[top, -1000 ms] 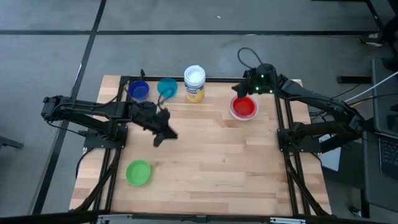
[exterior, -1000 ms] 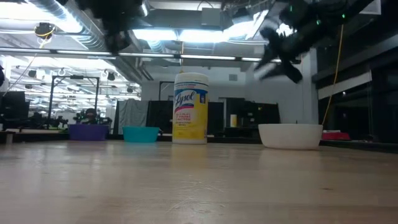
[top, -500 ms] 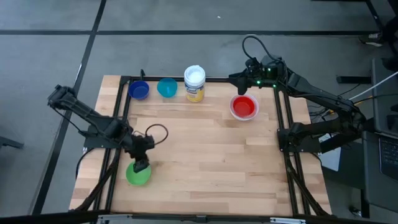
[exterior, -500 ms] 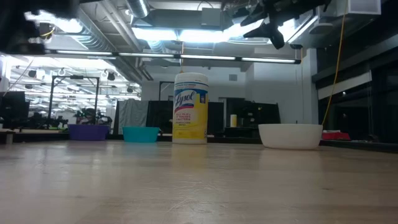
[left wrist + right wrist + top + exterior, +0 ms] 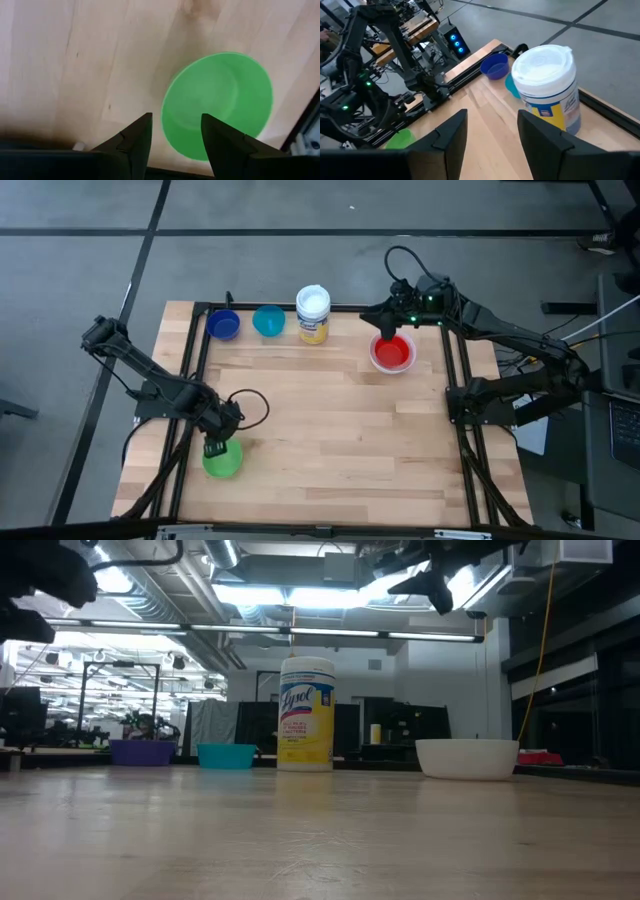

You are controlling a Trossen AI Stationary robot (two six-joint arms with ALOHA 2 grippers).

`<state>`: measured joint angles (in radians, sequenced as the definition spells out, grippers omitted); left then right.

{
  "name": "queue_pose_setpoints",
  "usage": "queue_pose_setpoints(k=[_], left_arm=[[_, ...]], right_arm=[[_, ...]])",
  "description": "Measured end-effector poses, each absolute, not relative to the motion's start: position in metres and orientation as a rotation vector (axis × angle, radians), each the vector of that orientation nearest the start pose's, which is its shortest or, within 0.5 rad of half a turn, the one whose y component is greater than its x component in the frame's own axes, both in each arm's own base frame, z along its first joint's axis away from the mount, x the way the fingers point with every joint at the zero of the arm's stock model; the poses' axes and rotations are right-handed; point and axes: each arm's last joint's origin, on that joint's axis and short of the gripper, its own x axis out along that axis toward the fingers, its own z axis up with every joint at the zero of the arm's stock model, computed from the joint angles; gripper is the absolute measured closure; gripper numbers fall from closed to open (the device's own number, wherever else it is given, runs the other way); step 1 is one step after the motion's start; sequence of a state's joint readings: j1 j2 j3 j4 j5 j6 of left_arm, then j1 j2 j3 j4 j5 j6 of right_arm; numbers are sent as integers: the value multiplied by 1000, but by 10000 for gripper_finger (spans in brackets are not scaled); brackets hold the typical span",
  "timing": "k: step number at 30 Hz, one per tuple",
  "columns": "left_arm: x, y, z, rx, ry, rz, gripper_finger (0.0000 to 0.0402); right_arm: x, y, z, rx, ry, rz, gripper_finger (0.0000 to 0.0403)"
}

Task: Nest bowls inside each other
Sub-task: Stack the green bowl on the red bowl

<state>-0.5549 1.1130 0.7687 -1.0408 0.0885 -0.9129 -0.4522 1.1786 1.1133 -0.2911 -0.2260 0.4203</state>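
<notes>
A green bowl [image 5: 223,461] [image 5: 217,105] sits on its base near the table's near left corner. My left gripper [image 5: 214,447] [image 5: 175,131] hangs open just above the bowl's far rim, pointing down, one finger over the bowl and one outside it. A red bowl [image 5: 392,352] rests inside the white bowl [image 5: 467,757] at the far right. My right gripper [image 5: 381,317] [image 5: 492,131] is open and raised beside them. A dark blue bowl [image 5: 223,325] and a teal bowl [image 5: 268,321] stand at the far left.
An upright yellow-labelled container with a white lid [image 5: 313,313] [image 5: 547,85] stands at the far edge between the teal bowl and the red bowl. Black frame rails [image 5: 190,380] run along the table's left and right sides. Bare wood lies across the middle.
My left gripper has swung from the table's left middle toward the near left corner, sunk and tipped downward until it hangs over the green bowl. My right gripper has risen from well above the red bowl's far rim toward the far edge. No bowl has moved.
</notes>
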Motion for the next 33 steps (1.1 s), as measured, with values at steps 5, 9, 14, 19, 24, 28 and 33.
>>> queue_pose_setpoints(k=[5, 9, 14, 19, 24, 28, 33], left_arm=[[142, -91, 206, -421, 1497, 118, 235], [141, -92, 197, -437, 1507, 84, 235], [136, -89, 186, -411, 1531, 90, 235], [131, -86, 175, -382, 1558, 94, 235], [132, -87, 168, -385, 1530, 64, 235], [135, -88, 162, -432, 1482, 43, 235], [135, -87, 157, -479, 1475, 72, 290]], right_arm=[[237, -102, 358, 539, 286, -274, 231], [238, -99, 359, 541, 285, -264, 226], [239, -96, 359, 553, 285, -258, 221], [240, -95, 359, 557, 280, -268, 226], [241, -93, 360, 572, 266, -263, 231], [242, -93, 361, 576, 254, -262, 230], [242, -94, 362, 571, 241, -295, 229]])
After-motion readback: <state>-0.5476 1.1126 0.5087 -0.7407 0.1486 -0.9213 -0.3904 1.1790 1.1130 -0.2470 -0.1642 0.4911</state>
